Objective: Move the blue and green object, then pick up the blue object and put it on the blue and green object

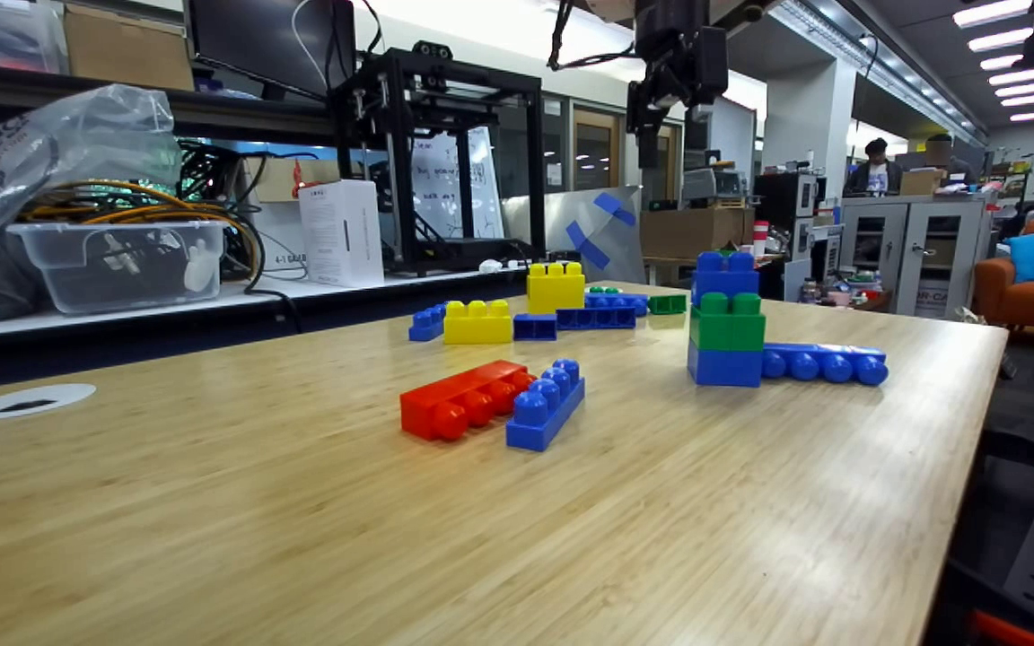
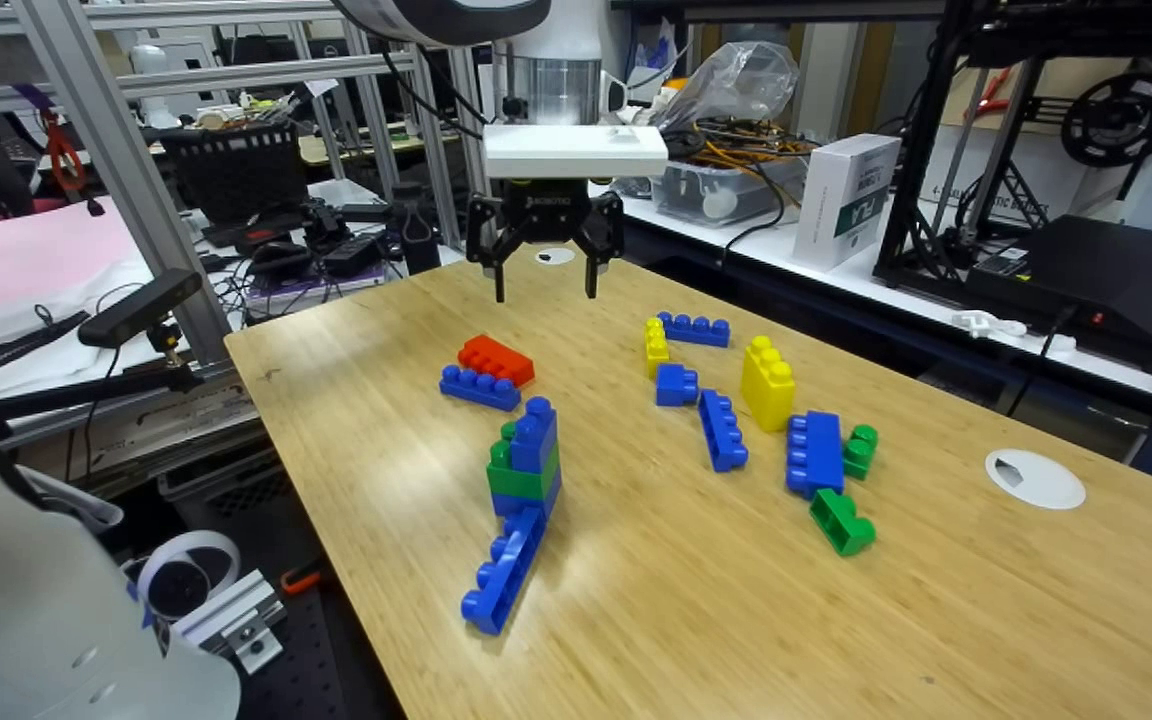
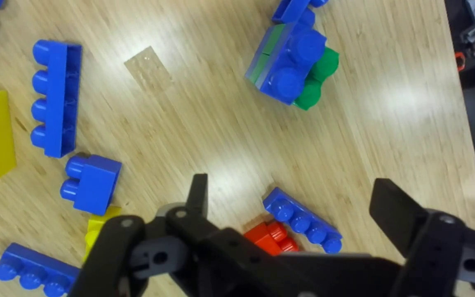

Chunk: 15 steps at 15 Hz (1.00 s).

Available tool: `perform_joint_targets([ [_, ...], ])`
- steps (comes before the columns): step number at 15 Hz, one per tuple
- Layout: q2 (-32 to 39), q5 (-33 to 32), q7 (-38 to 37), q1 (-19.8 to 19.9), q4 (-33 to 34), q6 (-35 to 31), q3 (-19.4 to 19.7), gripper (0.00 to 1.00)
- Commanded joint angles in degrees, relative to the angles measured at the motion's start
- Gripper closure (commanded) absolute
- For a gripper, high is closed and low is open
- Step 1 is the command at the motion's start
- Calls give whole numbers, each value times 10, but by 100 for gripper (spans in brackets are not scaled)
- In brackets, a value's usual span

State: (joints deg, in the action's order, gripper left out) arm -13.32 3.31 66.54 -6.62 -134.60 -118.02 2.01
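Observation:
The blue and green object [image 1: 727, 334] stands upright on the table in both exterior views, green [image 2: 521, 485] over a blue base. On top of it rests the blue object [image 1: 725, 280], set back so that two green studs stay bare beside it. From above, the wrist view shows the blue object [image 3: 293, 66] covering part of the green [image 3: 308, 95]. My gripper [image 2: 545, 296] hangs high over the table, away from the tower, its fingers spread wide with nothing between them. In the wrist view the gripper [image 3: 292, 180] has the tower ahead of it.
A long blue strip [image 2: 506, 575] lies against the tower's base. Below the gripper in the wrist view are a red brick [image 3: 266, 239] and a blue studded strip [image 3: 301, 220]. Another small blue brick [image 2: 676, 384] lies among yellow [image 2: 768, 385], blue and green bricks.

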Motion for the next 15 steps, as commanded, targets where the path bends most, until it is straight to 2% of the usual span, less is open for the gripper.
perform_joint_targets([
  [1,17,9,-80,14,16,3,-6,0],
  [15,54,16,-348,32,31,-51,0,0],
])
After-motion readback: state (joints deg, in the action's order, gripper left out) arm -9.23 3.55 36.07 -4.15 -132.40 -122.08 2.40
